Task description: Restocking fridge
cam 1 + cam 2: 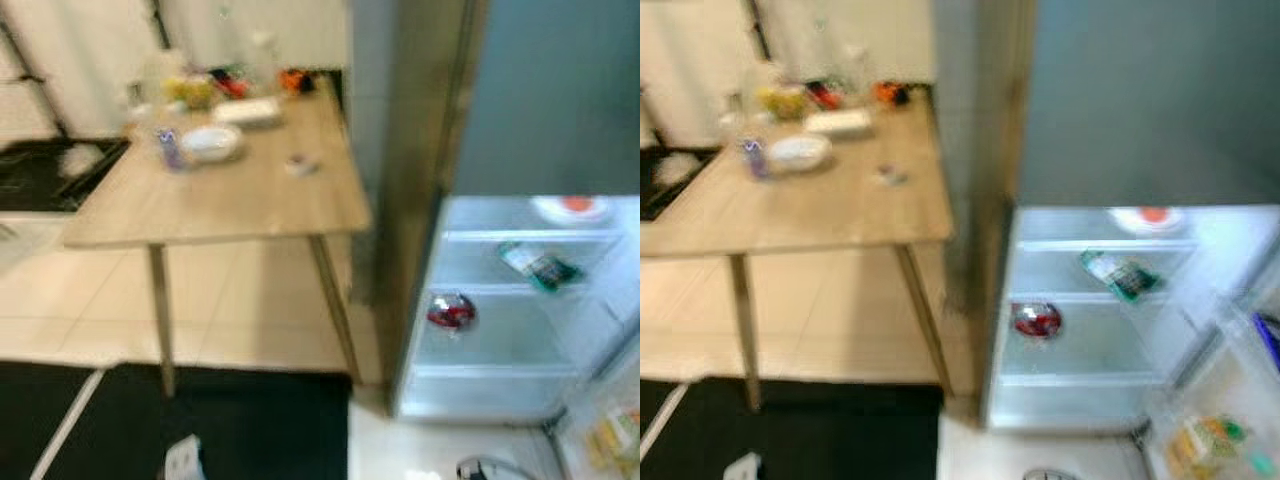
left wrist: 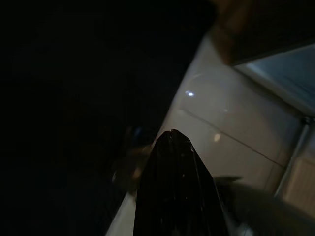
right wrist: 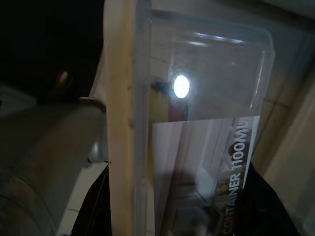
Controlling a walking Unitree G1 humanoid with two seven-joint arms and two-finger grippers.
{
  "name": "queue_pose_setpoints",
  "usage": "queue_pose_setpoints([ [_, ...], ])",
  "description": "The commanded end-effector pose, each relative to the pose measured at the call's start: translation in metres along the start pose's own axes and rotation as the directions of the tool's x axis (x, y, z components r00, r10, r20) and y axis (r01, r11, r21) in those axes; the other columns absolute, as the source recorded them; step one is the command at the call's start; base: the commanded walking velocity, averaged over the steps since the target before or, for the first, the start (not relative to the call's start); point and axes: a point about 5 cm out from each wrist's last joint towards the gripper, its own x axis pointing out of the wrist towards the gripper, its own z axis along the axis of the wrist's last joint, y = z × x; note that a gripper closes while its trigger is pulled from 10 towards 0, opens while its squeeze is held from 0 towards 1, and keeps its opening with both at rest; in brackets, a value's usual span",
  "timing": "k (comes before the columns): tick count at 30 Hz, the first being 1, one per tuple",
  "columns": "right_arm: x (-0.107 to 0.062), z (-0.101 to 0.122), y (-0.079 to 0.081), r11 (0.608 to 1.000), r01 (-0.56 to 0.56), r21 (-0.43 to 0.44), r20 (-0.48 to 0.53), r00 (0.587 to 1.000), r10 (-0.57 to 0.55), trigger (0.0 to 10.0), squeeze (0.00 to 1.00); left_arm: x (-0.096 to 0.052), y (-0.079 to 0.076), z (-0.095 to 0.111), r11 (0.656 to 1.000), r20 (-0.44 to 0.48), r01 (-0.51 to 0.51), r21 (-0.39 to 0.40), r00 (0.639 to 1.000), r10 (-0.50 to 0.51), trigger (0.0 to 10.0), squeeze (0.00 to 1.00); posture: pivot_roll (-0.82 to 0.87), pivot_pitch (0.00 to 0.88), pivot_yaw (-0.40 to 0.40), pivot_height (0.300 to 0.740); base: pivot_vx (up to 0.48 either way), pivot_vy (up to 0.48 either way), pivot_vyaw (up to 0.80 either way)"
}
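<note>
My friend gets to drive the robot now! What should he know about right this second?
Right claw: shut on a clear plastic container with a paper label.
Left claw: hangs idle over the floor; dark view, nothing seen in it.
Fridge: door open. Inside sit a plate on the top shelf, a green packet below it, and a red round item lower still.
Wooden table: several blurry items on it.
Done: container picked up.
Left: likely shelving it, then fetching more.
</note>
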Motion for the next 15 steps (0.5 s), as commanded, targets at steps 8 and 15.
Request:
queue_pose_setpoints([
  [8, 0.0019, 0.0092, 0.0014, 0.999, 0.031, -0.036, 0.013, 0.999, -0.03, 10.0, 0.0, 0.0008, -0.0014, 0.0001, 1.0, -0.012, 0.01, 0.005, 1.0, -0.01, 10.0, 0.0, -0.08, 0.0, 0.022, 0.74, 0.0, -0.334, 0.0],
  [15, 0.0021, 0.0114, 0.0024, 0.999, -0.003, -0.034, 0.017, 1.0, 0.004, 10.0, 0.0, 0.0036, -0.0054, 0.0074, 1.0, 0.007, 0.029, 0.008, 1.0, -0.029, 10.0, 0.0, -0.08, 0.0, 0.019, 0.74, 0.0, -0.43, 0.13],
])
